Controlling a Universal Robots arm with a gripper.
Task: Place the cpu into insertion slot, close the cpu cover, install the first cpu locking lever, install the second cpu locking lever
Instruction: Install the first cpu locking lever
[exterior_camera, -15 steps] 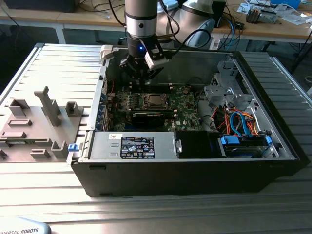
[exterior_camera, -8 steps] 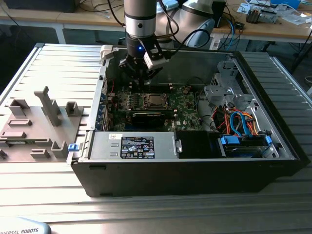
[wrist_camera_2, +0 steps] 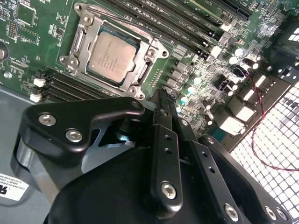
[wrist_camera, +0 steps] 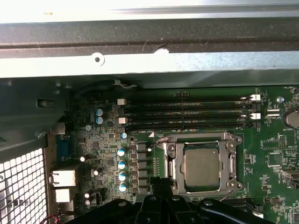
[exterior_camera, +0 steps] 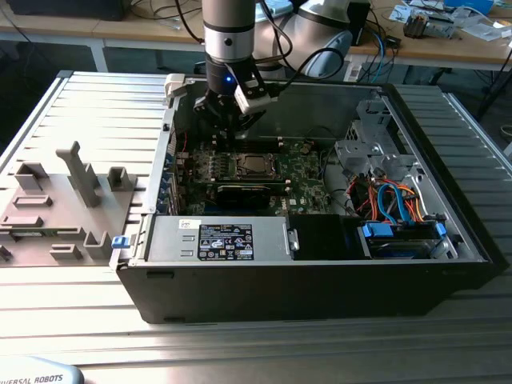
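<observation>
Silver cpu (wrist_camera_2: 111, 55) seated in slot (wrist_camera_2: 77, 43), cover (wrist_camera_2: 150, 55) down. Gripper (wrist_camera_2: 163, 100) narrow, empty, just beside slot. Likely step: locking levers; needs precise hooking.

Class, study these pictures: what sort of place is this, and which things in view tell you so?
Most likely a robotics lab or electronics test workshop: an opened computer case lies on a ribbed metal table, the arm's end effector hangs over its green motherboard, and cluttered workbenches stand behind.
</observation>
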